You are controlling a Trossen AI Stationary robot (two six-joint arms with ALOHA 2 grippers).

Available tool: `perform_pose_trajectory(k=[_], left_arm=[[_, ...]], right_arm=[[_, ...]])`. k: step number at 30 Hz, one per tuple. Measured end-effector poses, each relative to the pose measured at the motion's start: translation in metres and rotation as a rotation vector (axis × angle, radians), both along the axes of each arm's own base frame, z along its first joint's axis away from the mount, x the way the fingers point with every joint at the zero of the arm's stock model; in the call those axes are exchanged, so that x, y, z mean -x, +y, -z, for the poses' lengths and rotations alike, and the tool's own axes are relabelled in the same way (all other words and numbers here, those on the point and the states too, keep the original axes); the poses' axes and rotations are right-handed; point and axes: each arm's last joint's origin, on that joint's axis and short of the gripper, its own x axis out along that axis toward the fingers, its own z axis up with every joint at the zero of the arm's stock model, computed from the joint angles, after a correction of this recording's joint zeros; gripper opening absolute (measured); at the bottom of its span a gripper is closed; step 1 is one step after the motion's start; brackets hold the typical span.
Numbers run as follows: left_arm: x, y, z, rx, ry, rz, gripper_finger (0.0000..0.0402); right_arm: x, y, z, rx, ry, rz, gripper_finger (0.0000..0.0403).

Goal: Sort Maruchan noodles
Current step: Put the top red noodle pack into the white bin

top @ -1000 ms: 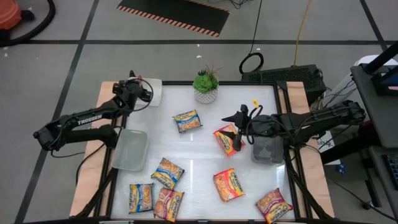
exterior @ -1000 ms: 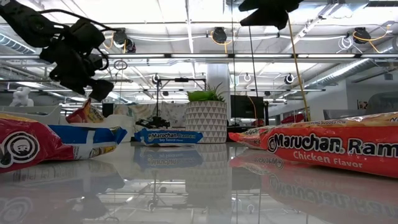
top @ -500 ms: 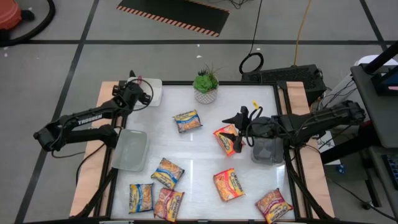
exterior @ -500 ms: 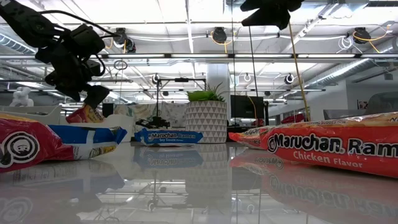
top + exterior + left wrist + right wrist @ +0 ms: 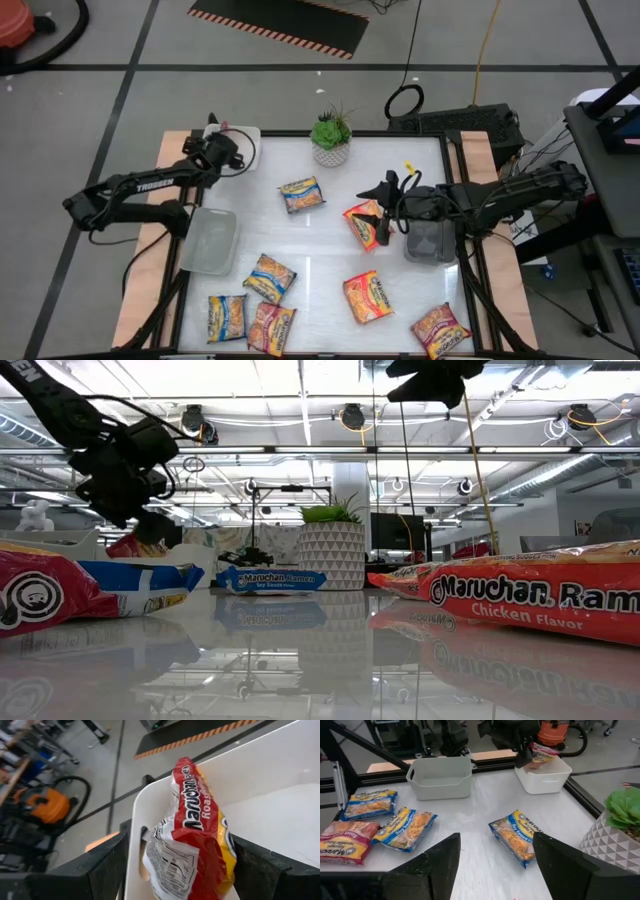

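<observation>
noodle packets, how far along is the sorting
Barely started. Done: nothing visibly settled in a tray. In hand: the left gripper holds a red packet between wide fingers over the white tray at the table's back-left corner. Left: seven packets lie loose on the table, and the grey tray looks empty. The right gripper hovers open over an orange packet.

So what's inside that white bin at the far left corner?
One red noodle packet, held between the left gripper's fingers above the white bin. The bin floor beneath the packet is hidden.

white tray (image 5: 247, 146) far-left corner | grey tray (image 5: 207, 242) left edge | potted plant (image 5: 331, 138) back
</observation>
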Motion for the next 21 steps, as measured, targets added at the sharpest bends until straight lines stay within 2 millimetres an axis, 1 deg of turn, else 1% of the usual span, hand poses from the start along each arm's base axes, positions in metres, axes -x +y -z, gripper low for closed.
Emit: perform_pose_trajectory(k=[2, 5, 7, 12, 15, 17, 21], left_arm=[[-0.001, 0.001, 0.001, -0.013, 0.006, -0.014, 0.0306], [-0.003, 0.002, 0.001, -0.032, -0.008, -0.022, 0.0277], [-0.004, 0.003, 0.0, -0.047, -0.031, -0.025, 0.0245], [-0.005, 0.004, -0.002, -0.06, -0.054, -0.017, 0.015], [-0.006, 0.005, -0.003, -0.076, -0.079, -0.02, 0.0109], [-0.008, 0.006, -0.005, -0.097, -0.099, -0.021, 0.0094], [-0.009, 0.007, -0.013, -0.148, -0.156, -0.02, 0.0087]], right_arm=[[0.0, 0.0, 0.0, -0.004, 0.001, -0.014, 0.0242], [0.0, 0.001, 0.0, 0.0, 0.003, -0.021, 0.0242], [0.0, 0.001, 0.0, 0.002, 0.003, -0.021, 0.0242], [0.0, 0.001, 0.0, 0.006, 0.004, -0.023, 0.0242], [0.0, 0.001, 0.0, 0.006, 0.004, -0.023, 0.0242], [0.0, 0.001, 0.0, 0.006, 0.004, -0.023, 0.0242], [0.0, 0.001, 0.0, 0.006, 0.005, -0.023, 0.0242]])
